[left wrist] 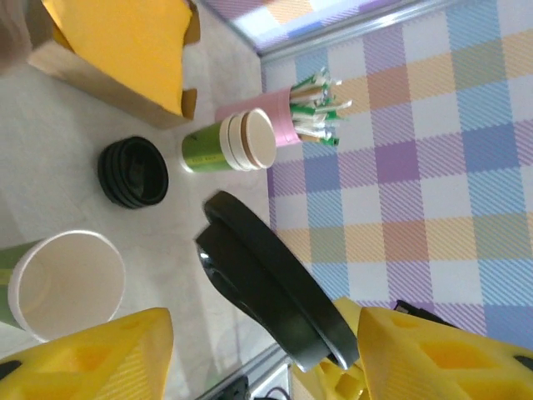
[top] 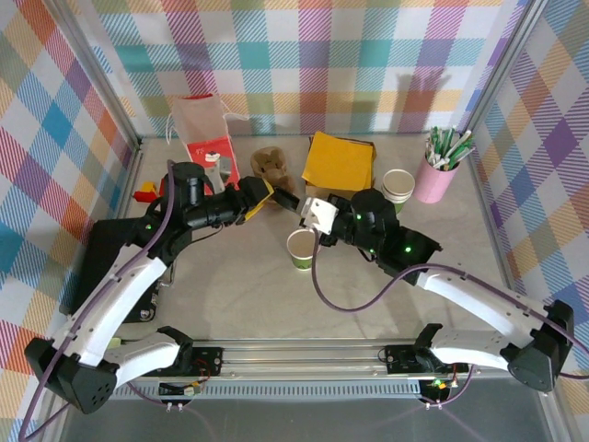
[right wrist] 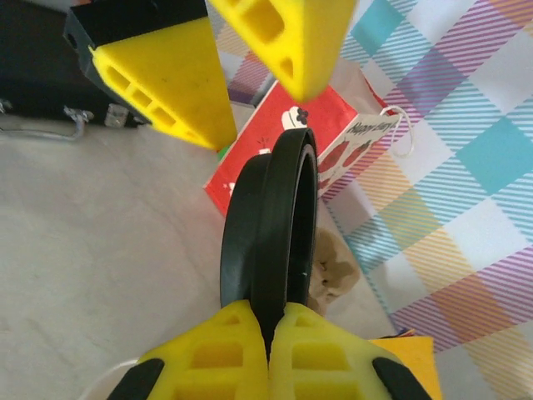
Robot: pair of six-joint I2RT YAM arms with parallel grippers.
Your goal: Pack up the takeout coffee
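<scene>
Green cup (top: 301, 249), cream-white inside. And the lid (right wrist: 271, 225), glossy black; fingers (right wrist: 221, 354) bright yellow. Right of the cup, a pink holder (top: 433, 184), green-and-white straws (top: 447, 145). Behind the cup, yellow napkins (top: 339, 161) and a red-and-white bag (top: 210, 152). Pastel plaid walls (top: 304, 46), beige worktop (top: 239, 295).

the green paper cup (top: 301, 249) stands upright and open on the table (top: 239, 295). the black round lid (right wrist: 271, 242) is off it, held on edge in the air.

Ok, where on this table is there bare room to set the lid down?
Widest bare table lies between the open green cup and the near rail. A smaller patch lies just nearside of the pink straw cup. Crowded: the back row, paper bag to cup stack.
</scene>
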